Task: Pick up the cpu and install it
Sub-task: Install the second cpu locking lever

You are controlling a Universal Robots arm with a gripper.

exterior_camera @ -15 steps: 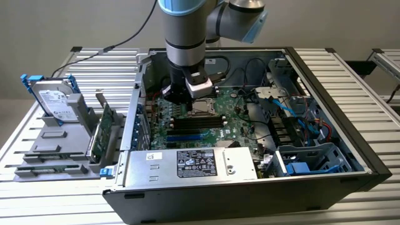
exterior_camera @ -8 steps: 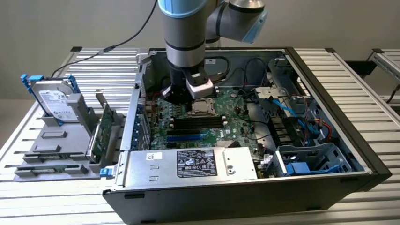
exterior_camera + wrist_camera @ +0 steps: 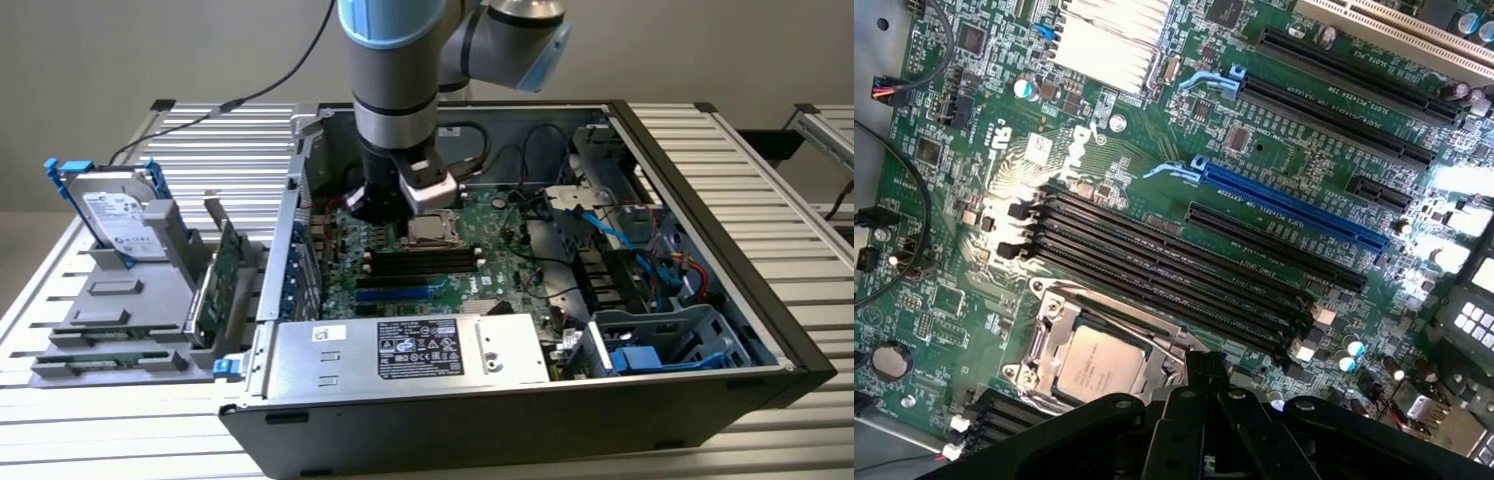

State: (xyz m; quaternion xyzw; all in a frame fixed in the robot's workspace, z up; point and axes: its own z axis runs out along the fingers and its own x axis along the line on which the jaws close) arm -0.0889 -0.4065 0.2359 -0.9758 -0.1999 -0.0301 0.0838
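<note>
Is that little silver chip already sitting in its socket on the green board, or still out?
In. The cpu lies flat inside the metal socket frame on the motherboard.

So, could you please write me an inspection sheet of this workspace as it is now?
Surface: slatted metal table carrying an open computer case.
Job's things: cpu lies in its socket on the motherboard, socket frame around it.
Clutter: hard drive and green card boards stand in a grey holder at the exterior view's left.
Gripper: gripper shut, holding nothing, hanging above the cpu.
Cables: black cable runs along the arm; blue cables inside the case.
Surroundings: plain grey wall behind, more slatted metal framing at the right.
</note>
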